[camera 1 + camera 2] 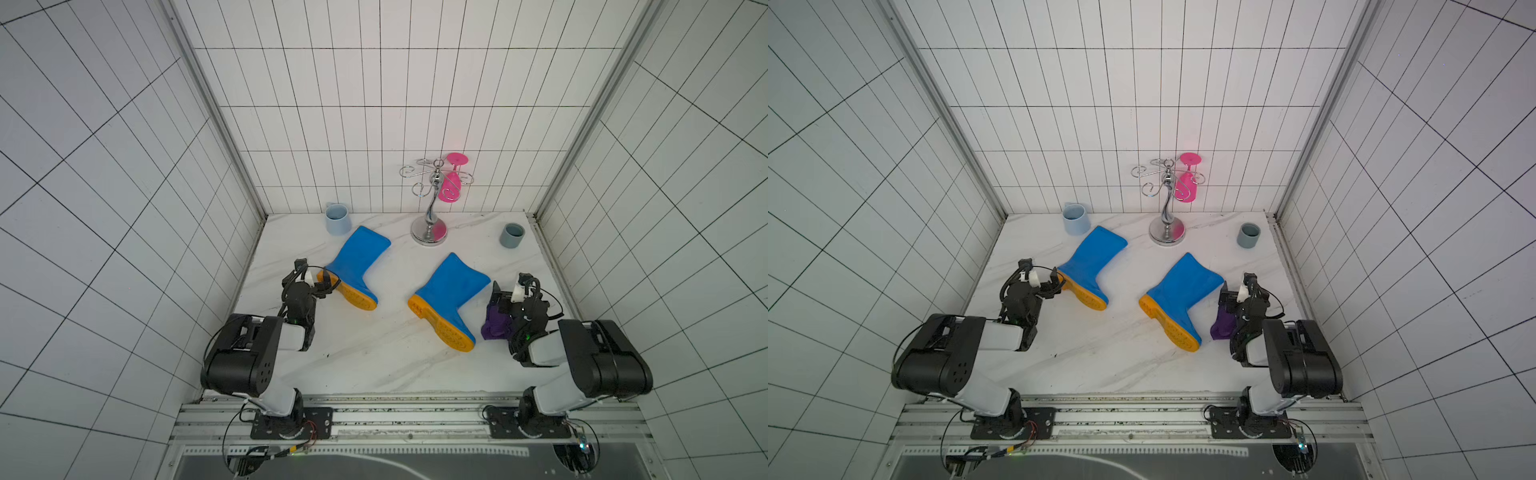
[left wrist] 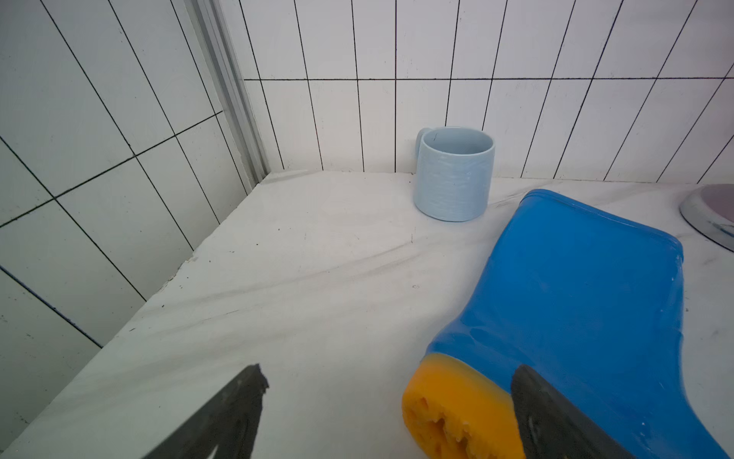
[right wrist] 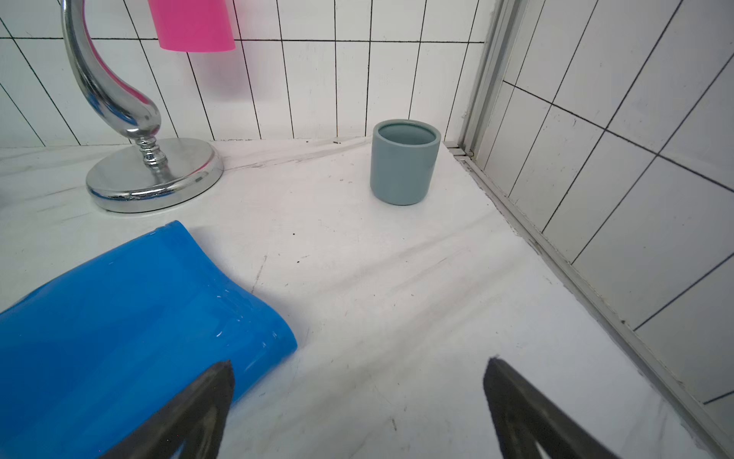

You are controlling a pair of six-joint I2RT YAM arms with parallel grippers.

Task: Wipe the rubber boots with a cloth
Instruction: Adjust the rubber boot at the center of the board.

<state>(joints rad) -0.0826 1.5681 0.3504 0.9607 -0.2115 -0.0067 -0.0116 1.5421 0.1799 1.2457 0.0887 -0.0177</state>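
**Tools.** The right gripper [image 3: 359,367] is found with its jaws spread wide and nothing between them; only bare table [image 1: 374,353] is seen between its fingers. The left gripper [image 2: 389,373] is likewise fully released. One of its fingers is seen over the yellow heel of the left boot [image 1: 357,266], but no grip is made.

**Cloth.** The cloth [image 1: 494,326] is located on the table at the right, bunched, just beside the foot of the right boot [image 1: 451,291]. It is partly covered by the right arm's wrist, so its full outline and any long axis cannot be stated with certainty.

**Deciding relation.** The cloth lies to the near side of the right gripper, behind its fingertips, while the jaws are pointed toward the far wall. It is not shown in the right wrist view. A withdrawal toward the near edge and a lowering are judged necessary before it can be taken. The right arm is much the nearer; the left arm is well apart from the cloth.

**Boots.** Both are laid on their sides, soles at the near left, shafts running to the far right.

**Surroundings.** A light blue mug [image 1: 336,218], a chrome stand [image 1: 430,232] with a pink glass [image 1: 449,187] and a grey cup [image 1: 512,235] are noted along the far edge, clear of the reach. The right boot's shaft, just left of the right gripper, is the only obstruction noted.
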